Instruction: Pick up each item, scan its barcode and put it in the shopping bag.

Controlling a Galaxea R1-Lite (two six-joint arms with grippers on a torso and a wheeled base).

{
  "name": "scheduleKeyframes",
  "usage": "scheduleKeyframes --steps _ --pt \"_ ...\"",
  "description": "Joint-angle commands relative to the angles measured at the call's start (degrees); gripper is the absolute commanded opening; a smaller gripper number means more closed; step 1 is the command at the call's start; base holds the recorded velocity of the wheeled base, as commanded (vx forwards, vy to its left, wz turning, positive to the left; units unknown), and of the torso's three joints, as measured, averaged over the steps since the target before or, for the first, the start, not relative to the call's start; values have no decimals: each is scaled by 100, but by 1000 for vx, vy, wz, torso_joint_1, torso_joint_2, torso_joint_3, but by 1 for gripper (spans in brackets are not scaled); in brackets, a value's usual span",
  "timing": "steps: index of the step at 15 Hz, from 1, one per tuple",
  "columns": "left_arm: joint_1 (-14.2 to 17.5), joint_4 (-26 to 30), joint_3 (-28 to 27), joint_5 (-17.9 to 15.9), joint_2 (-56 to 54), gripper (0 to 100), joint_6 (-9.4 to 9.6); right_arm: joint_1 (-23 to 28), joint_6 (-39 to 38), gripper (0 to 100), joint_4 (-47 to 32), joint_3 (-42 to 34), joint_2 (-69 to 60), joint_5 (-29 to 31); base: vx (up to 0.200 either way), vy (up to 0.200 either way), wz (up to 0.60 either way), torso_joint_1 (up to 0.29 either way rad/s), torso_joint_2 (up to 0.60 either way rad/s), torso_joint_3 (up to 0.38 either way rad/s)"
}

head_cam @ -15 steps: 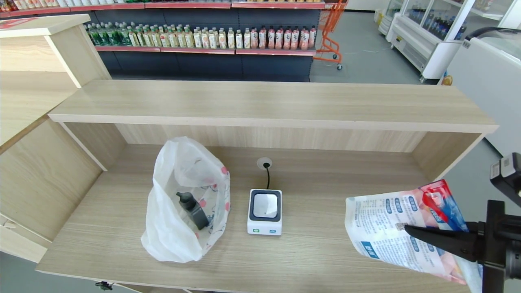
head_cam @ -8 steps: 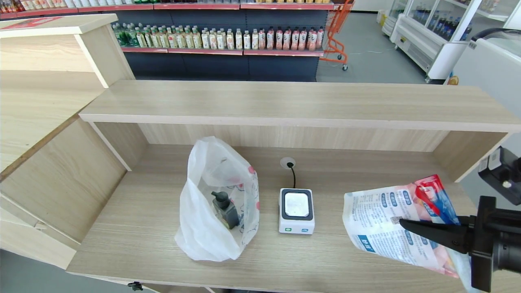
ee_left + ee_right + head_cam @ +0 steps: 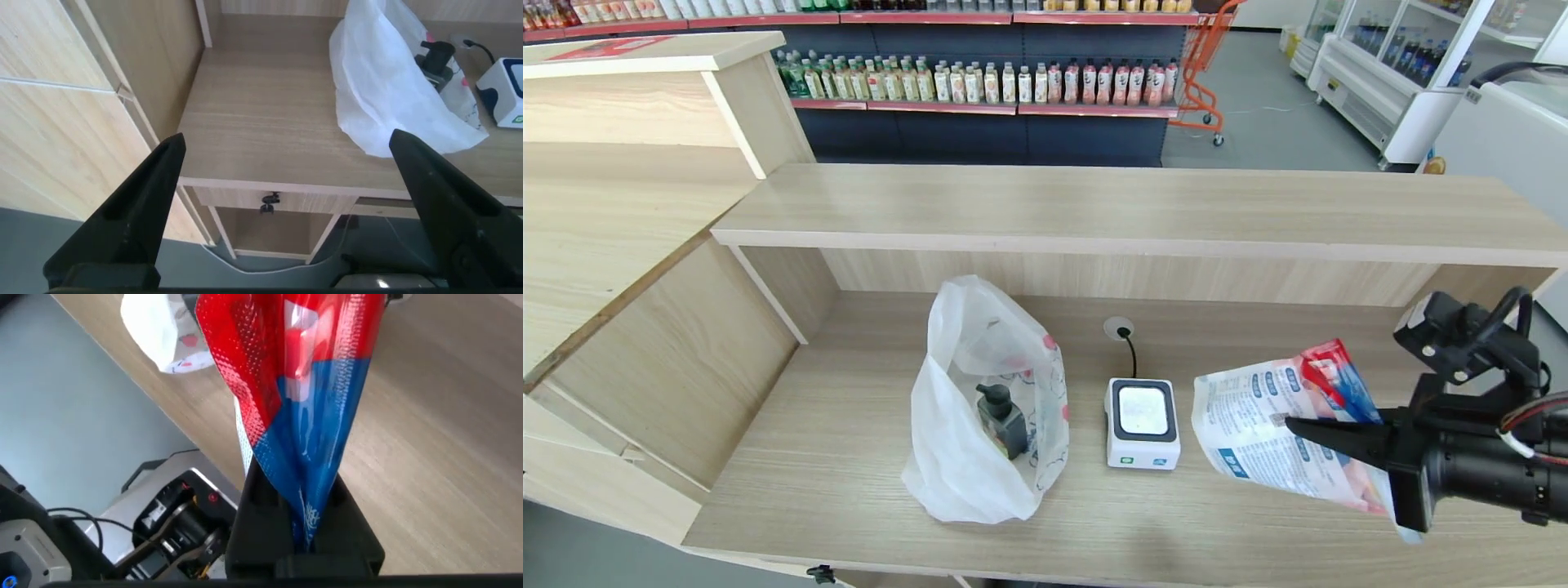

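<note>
1. Left gripper (image 3: 286, 143): released, its two dark fingers spread wide with nothing between them. It hangs off the near front edge of the wooden counter (image 3: 849, 506), to the left of the shopping bag (image 3: 392, 90).
2. Shopping bag (image 3: 980, 408): white thin plastic with red and pink print. It stands on the counter left of centre with its mouth open upward.
3. Pump bottle (image 3: 1002, 416): dark, upright, inside the shopping bag and seen through the open mouth.
4. Barcode scanner (image 3: 1143, 412): a white box with a dark-framed window facing up. It sits flat on the counter just right of the bag without touching it. A black cable (image 3: 1130, 358) runs from its back to a round grommet (image 3: 1120, 328) in the countertop.
5. Pouch (image 3: 1258, 425): a soft packet, white with blue print on the side facing the head camera, with a red and blue seam edge (image 3: 302, 416). It is held tilted in the air over the counter, right of the scanner, near it but apart.
6. Right gripper (image 3: 1298, 425): clenched on the pouch, one black finger (image 3: 1339, 438) lying across the printed face. In the right wrist view the pouch edge sits pinched in the gripper (image 3: 302, 531).
7. Background: a raised ledge (image 3: 1094, 204) behind the counter, and store shelving with rows of bottles (image 3: 980, 82) beyond it.
</note>
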State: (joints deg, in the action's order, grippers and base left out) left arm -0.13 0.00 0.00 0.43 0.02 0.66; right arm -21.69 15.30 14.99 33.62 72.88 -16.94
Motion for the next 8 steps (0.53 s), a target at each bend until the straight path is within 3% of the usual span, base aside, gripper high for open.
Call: scheduleKeyframes --steps 1,2,4,8 --pt "5 0 0 1 -2 100 4 51 78 0 443 153 781 -142 200 0 0 -12 -17 2" --pt "5 0 0 10 -2 100 -4 7 78 0 443 241 913 -222 200 0 0 7 7 2" --pt "5 0 0 10 -2 100 -22 -46 149 0 469 285 1150 -318 0 0 0 0 0 0" --pt "5 0 0 10 -2 100 -22 -11 1072 0 478 145 1519 -397 0 0 0 0 0 0"
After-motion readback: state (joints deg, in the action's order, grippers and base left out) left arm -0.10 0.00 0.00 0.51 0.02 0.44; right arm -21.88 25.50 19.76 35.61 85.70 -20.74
